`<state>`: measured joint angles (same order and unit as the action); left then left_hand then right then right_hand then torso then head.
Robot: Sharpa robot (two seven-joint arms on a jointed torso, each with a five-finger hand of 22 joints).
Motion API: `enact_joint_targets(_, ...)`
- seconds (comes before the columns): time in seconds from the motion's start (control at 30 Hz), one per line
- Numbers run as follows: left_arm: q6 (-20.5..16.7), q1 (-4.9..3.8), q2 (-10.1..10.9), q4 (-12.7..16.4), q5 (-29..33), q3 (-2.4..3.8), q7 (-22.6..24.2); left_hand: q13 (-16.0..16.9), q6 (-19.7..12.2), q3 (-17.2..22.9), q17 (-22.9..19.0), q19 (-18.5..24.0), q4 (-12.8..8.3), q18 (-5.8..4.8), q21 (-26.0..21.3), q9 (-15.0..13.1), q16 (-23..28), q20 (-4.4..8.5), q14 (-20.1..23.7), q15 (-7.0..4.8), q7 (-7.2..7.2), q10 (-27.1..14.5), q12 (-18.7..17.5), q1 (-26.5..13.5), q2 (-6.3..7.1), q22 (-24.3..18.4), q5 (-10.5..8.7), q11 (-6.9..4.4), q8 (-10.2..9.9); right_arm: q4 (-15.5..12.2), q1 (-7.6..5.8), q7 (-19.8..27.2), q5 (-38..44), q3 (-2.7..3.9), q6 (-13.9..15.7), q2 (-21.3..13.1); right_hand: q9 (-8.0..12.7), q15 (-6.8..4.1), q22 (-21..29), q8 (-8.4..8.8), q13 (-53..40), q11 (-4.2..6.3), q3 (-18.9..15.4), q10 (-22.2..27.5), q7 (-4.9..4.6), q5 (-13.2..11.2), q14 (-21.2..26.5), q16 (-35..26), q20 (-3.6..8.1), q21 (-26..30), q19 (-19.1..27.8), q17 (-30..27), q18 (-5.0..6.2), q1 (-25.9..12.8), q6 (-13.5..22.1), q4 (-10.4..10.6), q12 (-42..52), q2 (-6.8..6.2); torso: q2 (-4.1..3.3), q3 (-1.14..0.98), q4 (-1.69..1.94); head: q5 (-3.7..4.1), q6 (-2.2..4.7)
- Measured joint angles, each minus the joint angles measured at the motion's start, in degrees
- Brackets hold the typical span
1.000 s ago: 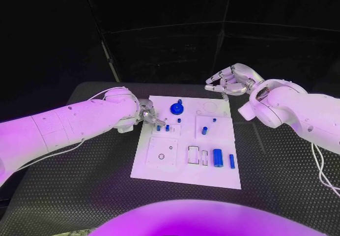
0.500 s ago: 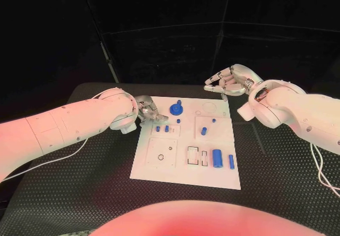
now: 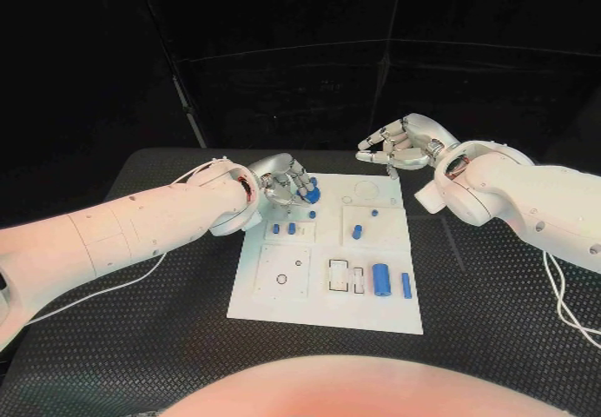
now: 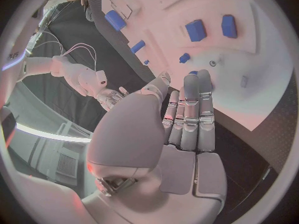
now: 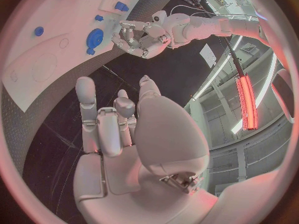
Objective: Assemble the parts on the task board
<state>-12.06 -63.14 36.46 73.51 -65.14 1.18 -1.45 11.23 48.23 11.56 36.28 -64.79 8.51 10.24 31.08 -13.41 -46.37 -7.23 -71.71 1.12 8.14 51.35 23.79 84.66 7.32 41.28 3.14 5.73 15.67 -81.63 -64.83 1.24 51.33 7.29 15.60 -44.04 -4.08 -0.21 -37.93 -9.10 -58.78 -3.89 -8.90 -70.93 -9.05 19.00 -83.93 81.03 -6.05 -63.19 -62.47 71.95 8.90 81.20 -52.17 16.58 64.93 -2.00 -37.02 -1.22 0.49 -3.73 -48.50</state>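
The white task board (image 3: 286,291) lies mid-table with several blue parts on it. A round blue knob (image 3: 312,191) stands near its far edge, and my left hand (image 3: 284,183) reaches to it from the left, fingers curled toward it. In the left wrist view, the left hand's fingertips (image 4: 204,77) reach over the board (image 4: 249,84) beside a small blue piece (image 4: 192,73). Two short pegs (image 3: 283,228) stand side by side nearer me. A thick blue cylinder (image 3: 379,279) lies at the near right. My right hand (image 3: 393,144) hangs empty above the far right corner, fingers loosely spread.
The black table (image 3: 501,304) surrounds the board on all sides. A thin blue bar (image 3: 406,285) lies beside the cylinder, and another blue peg (image 3: 357,231) sits mid-board. The right wrist view shows the left hand (image 5: 140,37) next to the knob (image 5: 94,37).
My left hand has moved from the board's left edge by the short pegs toward the far edge, up to the round knob, and its fingers have opened a little. The right hand has barely shifted.
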Motion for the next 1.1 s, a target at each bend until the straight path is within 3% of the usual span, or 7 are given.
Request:
enact_joint_targets(0.03,-0.45,0.12,-0.45,-0.37,-1.56,-0.26,1.26,-0.94,0.61,-0.15,1.51,-1.53,-0.15,-0.01,0.60,0.68,-2.15,0.25,-2.15,-0.23,-0.03,0.60,-0.79,0.00,0.00,0.00,0.00,-0.21,-0.64,0.00,0.00,0.01,0.00,0.00,0.00,0.03,0.00,0.00,0.00,0.00,0.00,0.00,0.00,0.00,0.00,0.00,0.00,0.00,0.00,0.00,0.00,0.00,0.00,0.00,0.00,0.00,0.00,0.00,0.00,0.00,0.00,0.05,0.04)
enact_joint_targets(0.17,-1.14,0.33,-1.80,-1.48,-6.19,-0.83,3.67,-3.72,2.61,0.01,16.36,-6.88,-0.48,0.00,3.79,2.71,-16.67,1.12,-10.18,-0.90,-0.45,2.47,-3.08,0.00,0.00,1.53,0.00,-0.60,-2.68,-0.01,0.01,0.03,0.00,0.00,0.00,0.11,0.00,0.00,0.00,0.00,0.00,0.00,0.00,0.00,0.00,0.00,0.00,0.00,0.00,0.00,0.00,0.00,0.00,0.00,0.00,0.00,0.00,0.00,0.00,-0.01,0.00,0.24,0.20)
enact_joint_targets(0.23,-1.18,0.33,-2.61,-2.16,-8.74,-1.06,4.20,-4.94,3.51,-0.09,22.90,-10.33,-0.56,-0.24,10.11,3.67,-22.70,1.40,-11.88,-1.10,-0.58,3.02,-4.11,0.00,0.00,6.66,0.00,-0.62,-3.70,-0.02,0.01,0.04,0.00,0.00,0.00,0.16,0.00,0.00,0.00,0.00,0.00,0.00,0.00,0.00,0.00,0.00,0.00,0.00,0.00,0.00,0.00,0.00,0.00,0.00,0.00,0.00,0.00,0.00,-0.01,-0.01,0.00,0.28,0.27)
enact_joint_targets(0.3,-1.04,0.37,-3.31,-2.77,-10.90,-1.22,4.32,-5.61,3.64,-0.16,25.64,-12.06,-0.63,-1.04,13.92,4.16,-25.24,1.49,-12.05,-1.10,-0.70,3.36,-4.61,0.00,0.00,9.82,0.00,-0.68,-4.20,-0.02,0.01,0.04,0.00,0.00,-0.01,0.20,0.00,0.00,0.00,0.00,0.00,0.00,0.00,0.00,0.00,0.00,0.00,0.00,0.00,0.00,0.00,0.00,0.00,0.00,0.00,0.00,0.00,0.00,-0.02,-0.02,0.00,0.35,0.28)
enact_joint_targets(0.43,-0.05,0.40,-4.37,-4.00,-14.61,-1.39,4.08,-6.48,4.70,-0.32,27.13,-13.43,-0.79,-1.03,17.90,4.84,-26.89,1.57,-12.05,-1.10,-0.67,3.55,-5.16,-0.31,0.31,13.22,0.00,-0.74,-4.74,-0.02,0.02,0.05,0.00,0.00,-0.01,0.28,0.00,0.00,-0.01,0.00,0.00,0.00,0.00,0.00,0.00,0.00,0.00,0.00,0.00,0.00,0.00,0.00,0.00,0.00,0.00,0.00,0.00,0.00,-0.02,-0.02,0.00,0.41,0.29)
enact_joint_targets(0.5,0.71,0.40,-4.77,-4.58,-16.20,-1.45,3.70,-6.68,4.91,-0.32,27.13,-13.91,-0.79,-1.85,18.97,5.02,-27.02,1.64,-12.05,-1.11,-0.73,3.92,-5.16,-0.31,0.31,14.17,0.00,-0.69,-4.74,-0.02,0.02,0.05,0.00,0.00,-0.01,0.30,0.00,0.00,-0.01,0.00,0.00,0.00,-0.16,0.00,0.00,0.00,0.00,0.00,0.00,0.00,0.00,0.00,0.00,0.00,0.00,-0.16,0.00,0.00,-0.02,-0.03,0.00,0.46,0.30)
enact_joint_targets(1.1,6.05,0.42,-7.59,-7.49,-22.13,-1.51,0.20,-7.29,8.30,1.10,25.88,-14.76,-1.48,-1.85,22.56,5.91,-27.27,2.08,-12.26,-1.32,-1.09,7.34,-5.16,0.45,-0.45,17.74,0.01,-1.45,-5.22,0.02,0.02,0.07,0.00,0.00,-0.01,0.49,-0.01,0.00,-0.01,-0.21,-0.01,0.00,-0.16,0.00,0.00,0.20,0.00,0.00,0.00,0.00,0.00,0.00,0.00,0.23,0.00,-0.16,0.00,0.22,0.04,-0.05,0.07,0.67,0.23)
